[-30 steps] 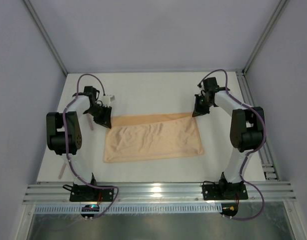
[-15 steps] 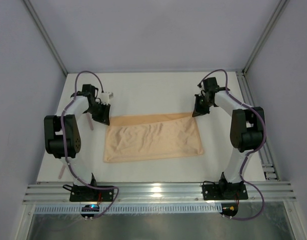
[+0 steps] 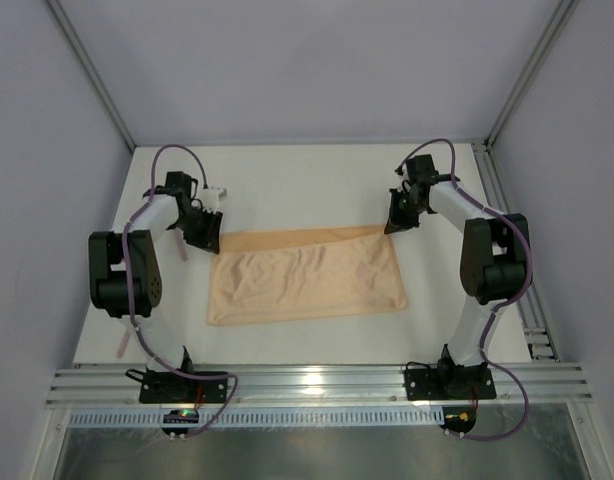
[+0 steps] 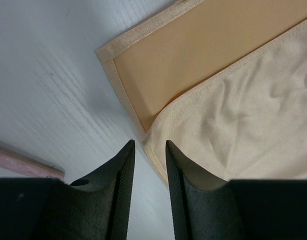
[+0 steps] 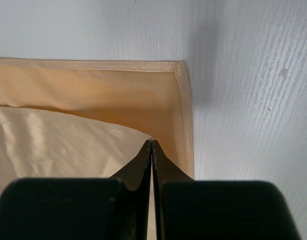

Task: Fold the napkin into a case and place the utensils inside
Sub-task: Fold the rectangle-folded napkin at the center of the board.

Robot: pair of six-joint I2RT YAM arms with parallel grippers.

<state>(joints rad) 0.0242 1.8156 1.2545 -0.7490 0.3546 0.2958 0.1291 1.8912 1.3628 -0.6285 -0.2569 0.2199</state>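
1. Lying folded once on the table (image 3: pixel 307 190), the one napkin (image 3: pixel 305 280) leaves its far strip uncovered.
2. Of two, the left gripper (image 4: pixel 149 145) stands parted and empty at the far-left corner. The right gripper (image 5: pixel 152 142) is pinched shut at the top layer's far-right corner. A one-sided tug could skew the fold.
3. Two utensils (image 3: pixel 183 248) lie left; the nearer could get knocked.

The napkin (image 3: pixel 307 280) is plain peach-orange, its upper layer paler, the table (image 3: pixel 307 185) white, the utensil (image 4: pixel 21 162) seemingly pink.

one napkin (image 3: pixel 307 285), two utensils (image 3: pixel 183 250) (image 3: pixel 120 345), two arms (image 3: pixel 127 265) (image 3: pixel 492 260)
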